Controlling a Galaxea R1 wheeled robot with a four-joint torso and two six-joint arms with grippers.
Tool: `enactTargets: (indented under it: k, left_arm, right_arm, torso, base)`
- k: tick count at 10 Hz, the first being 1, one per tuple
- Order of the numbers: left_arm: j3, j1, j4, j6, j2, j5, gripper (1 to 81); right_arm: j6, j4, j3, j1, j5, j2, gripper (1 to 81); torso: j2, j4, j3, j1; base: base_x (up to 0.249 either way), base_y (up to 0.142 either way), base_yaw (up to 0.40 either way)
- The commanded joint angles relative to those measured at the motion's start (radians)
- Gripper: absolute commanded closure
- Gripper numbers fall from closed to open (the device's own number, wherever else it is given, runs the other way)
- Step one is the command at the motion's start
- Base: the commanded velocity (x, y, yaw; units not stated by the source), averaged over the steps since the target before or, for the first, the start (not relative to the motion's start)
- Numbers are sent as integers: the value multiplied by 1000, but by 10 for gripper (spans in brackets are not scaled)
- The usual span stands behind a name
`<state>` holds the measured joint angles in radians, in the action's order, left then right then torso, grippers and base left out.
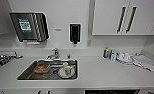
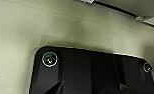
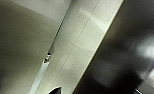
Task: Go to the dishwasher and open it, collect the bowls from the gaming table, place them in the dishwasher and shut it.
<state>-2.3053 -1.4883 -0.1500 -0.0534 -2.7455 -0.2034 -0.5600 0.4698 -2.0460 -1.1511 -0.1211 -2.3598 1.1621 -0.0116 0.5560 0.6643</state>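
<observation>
Directly ahead, a white worktop (image 1: 98, 72) spans the head view, with a dark strip (image 1: 111, 91) below its front edge, possibly the dishwasher. One steel sink (image 1: 28, 72) is set into it, holding a brown bowl (image 1: 41, 68) and a white cup (image 1: 67, 70) on a plate. Behind: one paper-towel dispenser (image 1: 29, 26), one soap dispenser (image 1: 74, 33). Pincer states: cannot tell.

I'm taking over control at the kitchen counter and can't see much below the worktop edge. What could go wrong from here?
1. A dark strip shows under the counter edge; if that is the dishwasher, its front is barely in sight, so reaching for it would be nearly blind.
2. The sink holds a cup and a brownish dish; an arm swung over the counter could knock them.
3. Bottles and cups stand near the wall, also easy to topple.
</observation>
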Motion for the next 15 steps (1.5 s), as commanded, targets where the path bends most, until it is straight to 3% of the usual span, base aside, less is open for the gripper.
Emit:
enactTargets:
  k: [1,15]
  left_arm:
    - [7,49,9,-5,15,48,10]
    - [7,49,9,-6,10,50,10]
  right_arm:
    - [78,-53,35,112,-120,-5,10]
    - [78,-94,23,75,-100,-8,10]
  torso:
    - [0,0,0,0]
    - [1,0,1,-1]
  base:
    - [0,0,0]
    - [-80,0,0]
